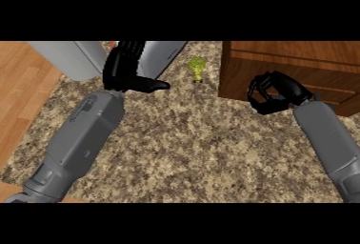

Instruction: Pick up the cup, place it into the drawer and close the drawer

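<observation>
My right hand (275, 93) hangs with its fingers curled on nothing, just in front of the brown wooden drawer cabinet (295, 62). The small yellow-green cup (197, 69) stands on the speckled granite counter (204, 143) to its left, between both hands. My left hand (126, 71) rests with straight fingers beyond it, beside a grey box-shaped appliance (70, 57).

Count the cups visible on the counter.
1. A small yellow-green cup stands on the speckled counter, between the left hand and the wooden drawer unit. Hands may hide others.
</observation>
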